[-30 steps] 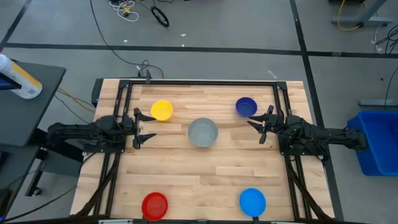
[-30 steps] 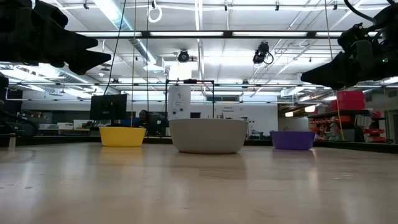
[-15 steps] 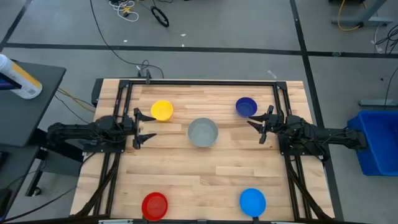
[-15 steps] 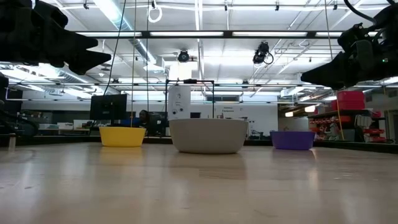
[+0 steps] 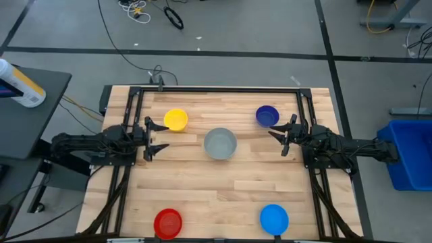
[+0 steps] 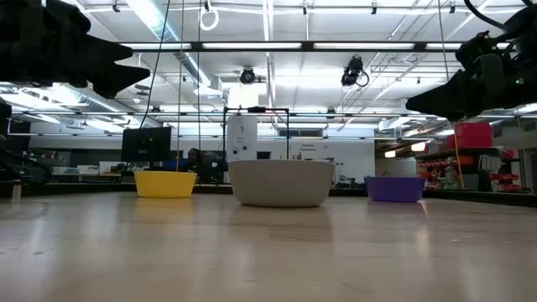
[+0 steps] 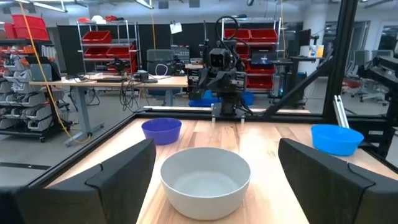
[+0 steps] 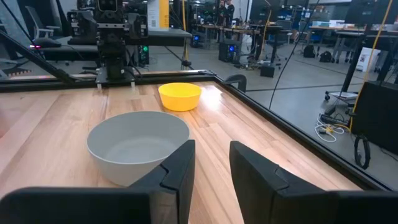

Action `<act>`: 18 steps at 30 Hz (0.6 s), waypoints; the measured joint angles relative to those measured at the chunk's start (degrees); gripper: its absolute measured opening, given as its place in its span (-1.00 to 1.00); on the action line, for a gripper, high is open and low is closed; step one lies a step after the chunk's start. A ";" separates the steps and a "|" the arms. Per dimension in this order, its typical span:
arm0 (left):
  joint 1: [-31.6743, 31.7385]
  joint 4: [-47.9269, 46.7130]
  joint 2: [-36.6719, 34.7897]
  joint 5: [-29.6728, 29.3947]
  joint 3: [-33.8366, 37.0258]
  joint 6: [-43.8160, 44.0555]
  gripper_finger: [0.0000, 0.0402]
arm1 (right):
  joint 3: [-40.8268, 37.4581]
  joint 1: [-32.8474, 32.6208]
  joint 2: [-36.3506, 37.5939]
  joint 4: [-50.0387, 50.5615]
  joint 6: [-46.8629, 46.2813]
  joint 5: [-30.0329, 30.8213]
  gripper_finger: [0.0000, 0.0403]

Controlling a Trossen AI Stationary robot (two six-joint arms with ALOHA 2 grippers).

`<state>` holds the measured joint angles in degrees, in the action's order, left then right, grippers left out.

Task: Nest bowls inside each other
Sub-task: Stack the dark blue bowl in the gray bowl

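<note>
Red bowl (image 5: 168,222) and light blue bowl (image 5: 274,219) at desk's near edge. Left gripper (image 5: 156,139) spread wide, right gripper (image 5: 279,138) part-open, both empty. No readable writing.

probably lab: shelved red bins (image 7: 104,36)

Wooden worktop (image 5: 223,182) with five bowls standing apart on it

The worktop is pale plank wood edged by a dark metal frame (image 5: 216,88). A grey bowl (image 5: 220,144) sits near its middle, upright and empty. Toward the far edge stand a yellow bowl (image 5: 176,120) on the left and a dark blue bowl (image 5: 267,116) on the right, each near the grey one but not touching it. Along the near edge, well apart from the others, rest a red bowl (image 5: 168,223) on the left and a bright light blue bowl (image 5: 274,219) on the right. No bowl sits inside another.
</note>
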<state>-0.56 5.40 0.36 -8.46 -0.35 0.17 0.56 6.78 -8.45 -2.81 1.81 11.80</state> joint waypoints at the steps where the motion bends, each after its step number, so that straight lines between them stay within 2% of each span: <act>1: 0.00 -0.31 0.00 0.16 -0.01 0.04 0.73 | 0.00 0.00 0.00 0.00 0.00 0.01 -0.46; 5: -0.02 -0.70 0.00 0.05 0.00 0.72 0.73 | 0.00 0.00 0.00 -0.34 -0.06 0.01 -0.45; 8: -0.02 -0.02 0.00 -2.22 0.00 1.05 0.73 | 0.01 -0.03 0.00 -1.91 -3.36 -0.01 -0.46; 10: -0.02 0.93 0.00 -5.21 0.02 2.83 0.73 | 0.01 -0.03 0.04 -2.42 -6.46 0.16 -0.46; 13: -0.02 1.91 -0.01 -11.62 0.02 6.25 0.73 | 0.01 0.01 0.00 -2.57 -10.09 3.78 -0.48; 18: 0.00 0.39 0.00 -20.80 0.02 11.02 0.73 | 0.00 0.00 0.02 -2.59 -10.94 4.62 -0.47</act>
<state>-0.56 5.79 0.36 -29.26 -0.34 11.19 0.56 6.78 -8.43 -5.40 -9.12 16.43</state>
